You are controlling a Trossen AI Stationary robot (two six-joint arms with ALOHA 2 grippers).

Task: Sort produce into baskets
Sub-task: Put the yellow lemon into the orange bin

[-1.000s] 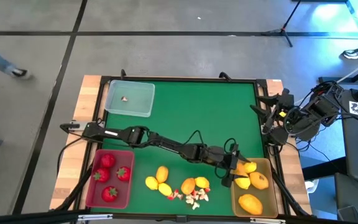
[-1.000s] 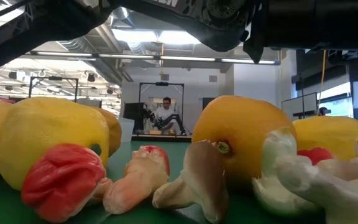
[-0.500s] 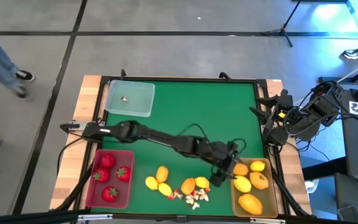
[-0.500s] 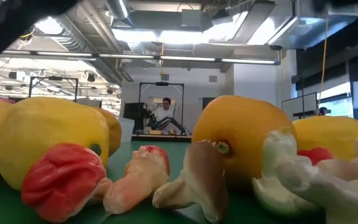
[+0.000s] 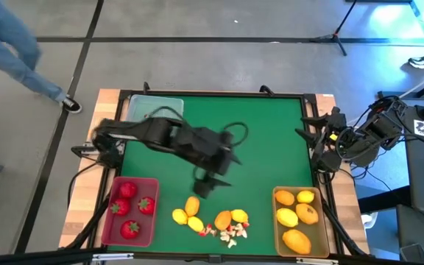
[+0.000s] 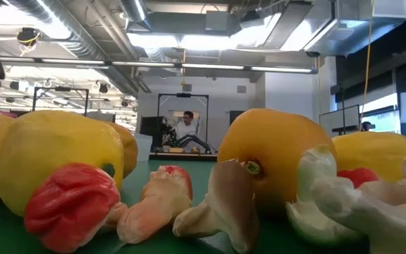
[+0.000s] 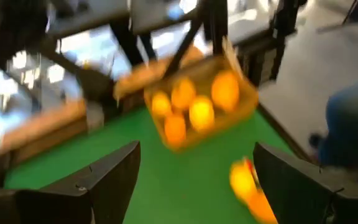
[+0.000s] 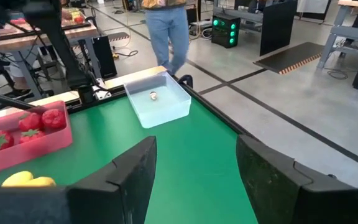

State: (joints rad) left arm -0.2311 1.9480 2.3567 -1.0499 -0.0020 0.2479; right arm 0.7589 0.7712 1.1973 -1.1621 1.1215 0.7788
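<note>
- Overhead view is showing the whole green table (image 5: pixel 271 140): the red tray (image 5: pixel 130 210) with strawberries (image 5: pixel 126 190) is sitting at the near left corner, the yellow tray (image 5: pixel 300 218) with lemons (image 5: pixel 286 217) at the near right, and the clear tray (image 5: pixel 153 116) at the far left, partly under the left arm.
- Loose lemons (image 5: pixel 191 205) and small white-and-red bits (image 5: pixel 231 232) are lying on the table between the red and yellow trays.
- Left gripper (image 5: pixel 205 182) is hanging over the middle of the table with its fingers spread and nothing between them; the loose lemons are lying just beside it on the near side, and the yellow tray is well apart to its right.
- Left wrist view, blurred, is showing the yellow tray (image 7: pixel 201 99) with its lemons ahead between the parted fingers (image 7: pixel 114 180), something the low view is not showing.
- Low view is looking level at the loose pile: a yellow lemon (image 6: pixel 58 159), an orange one (image 6: pixel 280 159), and white-and-red bits (image 6: pixel 154 204) in front; a person is sitting far off in the room.
- Right gripper (image 5: pixel 316 140) is waiting at the right edge of the table, fingers apart and empty.
- Right wrist view is showing one small bit (image 8: pixel 155 95) lying in the clear tray (image 8: pixel 158 99), the red tray (image 8: pixel 23 134) with strawberries, and a person's legs beyond the table.
</note>
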